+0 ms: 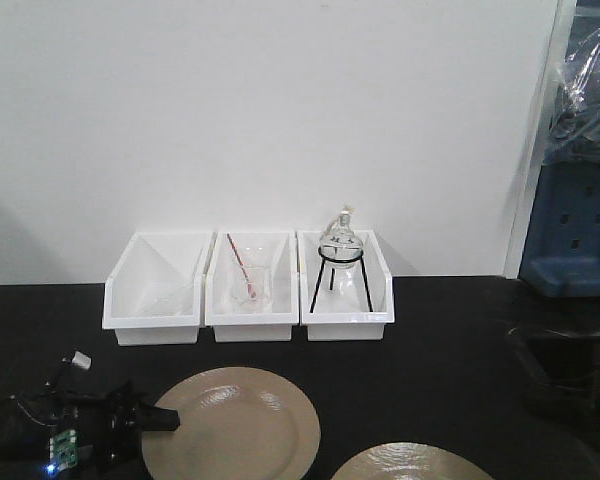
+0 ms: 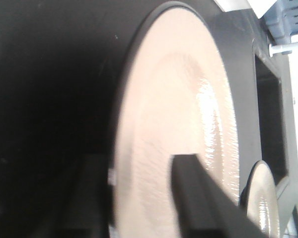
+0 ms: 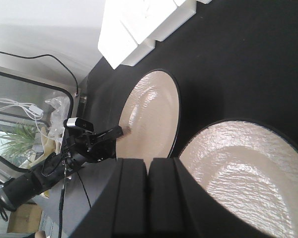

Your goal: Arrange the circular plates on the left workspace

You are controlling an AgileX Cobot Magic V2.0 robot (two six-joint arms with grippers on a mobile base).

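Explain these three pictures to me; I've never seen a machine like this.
This is a two-armed robot at a black countertop. One picture looks ahead from its front; the other two come from cameras on its left and right wrists. Against the wall stand three white bins; one holds a round flask on a stand. Two tan plates lie nearer: the left plate and the right plate. The left arm has its jaws astride the left plate's rim; whether they pinch it is unclear. The right arm has its jaws shut, empty.
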